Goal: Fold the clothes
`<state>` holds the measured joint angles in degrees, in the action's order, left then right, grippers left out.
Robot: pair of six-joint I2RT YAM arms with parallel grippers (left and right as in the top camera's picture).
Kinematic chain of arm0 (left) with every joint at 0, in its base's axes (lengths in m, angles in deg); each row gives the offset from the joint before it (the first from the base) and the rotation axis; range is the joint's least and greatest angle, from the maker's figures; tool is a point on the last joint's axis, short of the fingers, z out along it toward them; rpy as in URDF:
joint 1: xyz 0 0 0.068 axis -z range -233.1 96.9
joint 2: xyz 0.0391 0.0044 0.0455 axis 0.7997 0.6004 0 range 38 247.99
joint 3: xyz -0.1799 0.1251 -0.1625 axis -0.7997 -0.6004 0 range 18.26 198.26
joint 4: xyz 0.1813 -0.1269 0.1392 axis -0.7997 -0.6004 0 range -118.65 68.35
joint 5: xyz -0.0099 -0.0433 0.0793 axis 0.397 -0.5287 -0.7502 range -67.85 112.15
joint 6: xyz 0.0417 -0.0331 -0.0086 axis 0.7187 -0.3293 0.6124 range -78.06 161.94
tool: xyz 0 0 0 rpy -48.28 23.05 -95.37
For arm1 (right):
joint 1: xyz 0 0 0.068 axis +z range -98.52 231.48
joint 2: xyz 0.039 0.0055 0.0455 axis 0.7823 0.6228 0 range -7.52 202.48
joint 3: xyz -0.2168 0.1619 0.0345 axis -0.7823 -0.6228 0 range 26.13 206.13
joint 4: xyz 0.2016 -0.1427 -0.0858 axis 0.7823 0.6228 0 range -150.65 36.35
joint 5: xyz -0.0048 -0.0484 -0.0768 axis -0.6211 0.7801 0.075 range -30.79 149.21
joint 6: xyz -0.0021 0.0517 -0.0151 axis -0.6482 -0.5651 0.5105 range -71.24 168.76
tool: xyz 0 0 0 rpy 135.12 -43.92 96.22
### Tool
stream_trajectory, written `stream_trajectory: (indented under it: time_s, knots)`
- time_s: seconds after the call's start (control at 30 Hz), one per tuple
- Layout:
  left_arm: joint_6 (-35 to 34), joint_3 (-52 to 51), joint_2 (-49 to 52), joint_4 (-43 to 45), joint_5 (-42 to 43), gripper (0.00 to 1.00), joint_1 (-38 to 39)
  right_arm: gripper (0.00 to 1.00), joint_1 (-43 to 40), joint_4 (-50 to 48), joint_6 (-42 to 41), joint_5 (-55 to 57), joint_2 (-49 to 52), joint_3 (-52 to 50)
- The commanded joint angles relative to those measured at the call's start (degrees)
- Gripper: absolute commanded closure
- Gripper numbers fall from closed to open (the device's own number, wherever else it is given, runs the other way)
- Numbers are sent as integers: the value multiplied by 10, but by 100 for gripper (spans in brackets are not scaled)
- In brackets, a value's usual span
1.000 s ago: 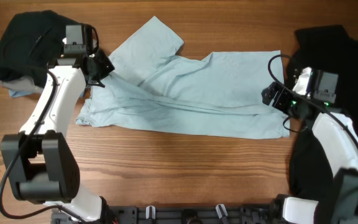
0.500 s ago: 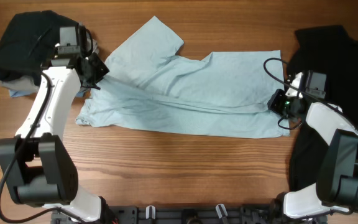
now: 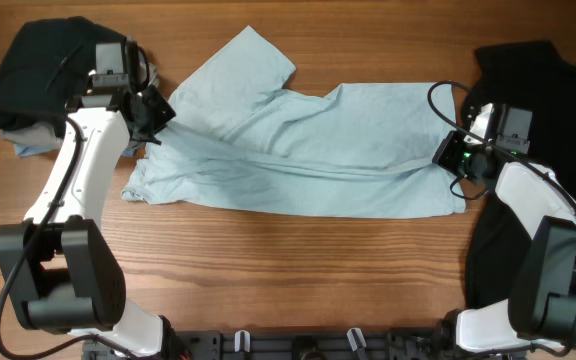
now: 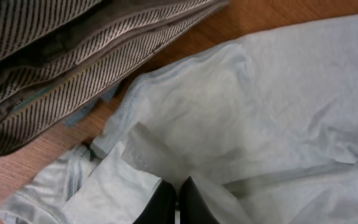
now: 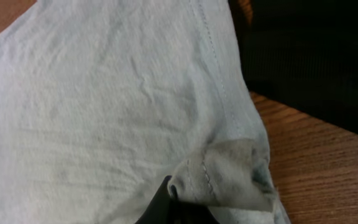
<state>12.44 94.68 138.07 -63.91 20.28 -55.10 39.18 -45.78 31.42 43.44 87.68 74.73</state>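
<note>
The clothes' pale light-blue T-shirt (image 3: 308, 150) lies spread across the table's middle, one sleeve pointing to the back. My left gripper (image 3: 154, 112) sits at the shirt's left end. In the left wrist view this gripper (image 4: 178, 186) is shut, its dark fingertips pinching a fold of the shirt (image 4: 253, 112). At the shirt's right end, my right gripper (image 3: 452, 160) is at the stitched hem. In the right wrist view the right gripper (image 5: 174, 190) is shut on a bunched corner of that hem (image 5: 229, 171), and the cloth hides one finger.
A heap of black and grey garments (image 3: 43, 65) lies at the back left, close behind my left gripper; its ribbed dark cloth (image 4: 55, 56) fills that wrist view's top left. A large black shirt (image 3: 543, 90) covers the right side, under my right arm.
My right gripper has closed from wide open onto the shirt's right hem. My left gripper stayed shut on the shirt and shifted slightly toward the front.
</note>
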Motion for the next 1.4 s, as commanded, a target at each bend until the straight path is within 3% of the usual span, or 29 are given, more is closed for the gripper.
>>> stream_trajectory:
  time_s: [0.0, 0.03, 0.07, 0.1, 0.13, 0.2, 0.23, 0.27, 0.33, 0.37, 0.5, 0.57, 0.7, 0.83, 0.87, 0.93, 0.97, 1.03, 1.13, 1.27, 1.37]
  knots:
    - [-8, 4, -15, 23, -2, 96, -1, 85, 2, -25, -9, 25, -9, 12]
    - [-8, 4, -15, 33, -2, 96, -1, 71, 2, -37, -9, 25, -9, 12]
    - [-8, 4, -15, 38, -2, 91, -1, 51, 2, -38, -8, 25, -9, 12]
    - [-8, 4, -15, 36, -1, 70, -1, 32, 2, -34, -6, 25, -9, 12]
    - [-5, 4, -15, 21, -1, 43, -1, 21, 2, -20, -6, 25, -9, 12]
    - [38, 4, -15, -18, -1, 34, -1, 21, -5, 22, -6, 3, -12, 12]
    - [61, 4, -15, -53, -2, 33, -2, 24, -12, 56, -4, -12, -17, 12]
    - [74, 4, -15, -81, -3, 34, -2, 26, -21, 87, 9, -23, -24, 12]
    - [77, 4, -15, -160, -30, 51, -5, 27, -42, 171, 9, -23, -47, 12]
    - [76, 1, -13, -182, -34, 54, -8, 27, -48, 211, 9, -22, -55, 12]
    - [66, -84, -8, -152, -16, 66, -34, 27, -49, 282, 10, -23, -54, -10]
    - [66, -128, -2, -111, 23, 66, -39, 27, -49, 261, 6, -23, -54, -29]
    - [66, -195, 2, -16, 27, 57, -39, 23, -49, 220, -13, -22, -54, -44]
    - [66, -223, 2, 36, 29, 55, -39, 19, -49, 211, -24, -22, -54, -44]
    - [66, -228, 2, 40, 29, 60, -39, 18, -49, 210, -24, -22, -54, -44]
    - [66, -230, 2, 39, 29, 80, -39, 13, -49, 209, -24, -20, -54, -45]
    - [66, -230, 2, 35, 29, 96, -39, 11, -49, 205, -29, -20, -54, -48]
    - [66, -230, 2, 17, 29, 96, -39, 10, -49, 185, -49, -20, -54, -69]
    - [66, -229, 2, 9, 29, 96, -39, 22, -49, 183, -67, -21, -54, -96]
    - [65, -228, 2, 9, 29, 96, -39, 19, -49, 160, -83, -26, -54, -136]
    - [65, -228, 2, 4, 29, 96, -40, 26, -49, 156, -87, -27, -54, -144]
